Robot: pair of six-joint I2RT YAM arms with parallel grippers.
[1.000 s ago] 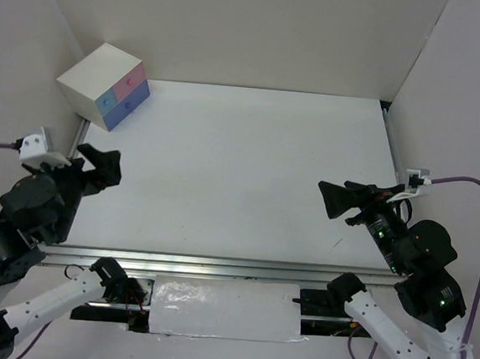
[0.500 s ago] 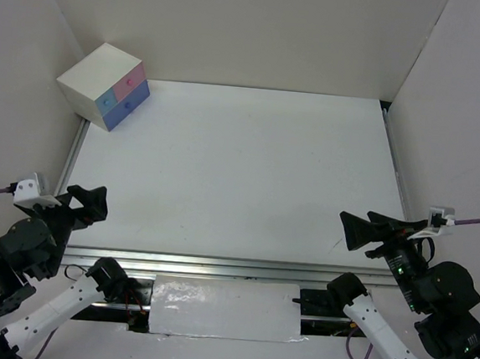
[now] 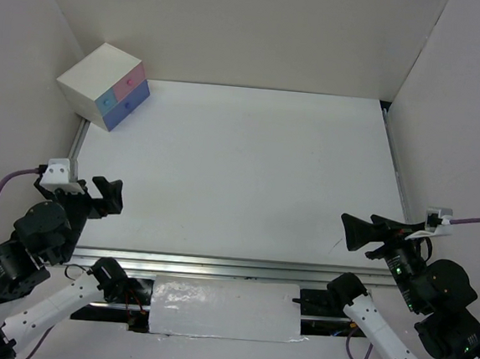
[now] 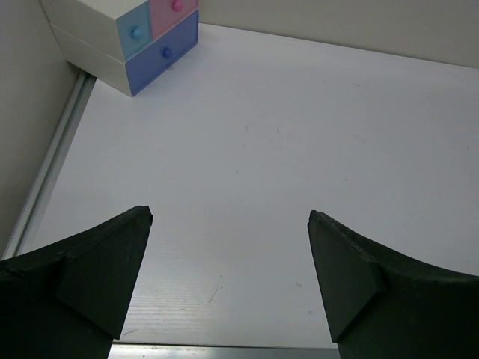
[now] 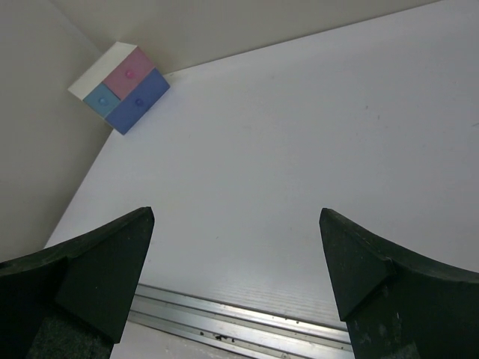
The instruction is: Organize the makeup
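Observation:
No makeup shows in any view. My left gripper [image 3: 101, 198] [image 4: 230, 215] hovers high over the near left of the white table [image 3: 250, 164], its jaws wide apart with only bare table between them. At the near right my right gripper [image 3: 358, 228] [image 5: 237, 212] hangs over the table's front edge, also open and holding nothing. Both point towards the far side.
A white box with pink and blue drawers [image 3: 105, 85] [image 4: 142, 39] [image 5: 124, 86] stands in the far left corner, drawers shut. White walls close the left, back and right sides. An aluminium rail [image 3: 232, 267] [image 5: 239, 321] runs along the near edge.
Both arms have drawn back towards the near edge over the last second. The left gripper then shifted a little right and forward. Both stayed open.

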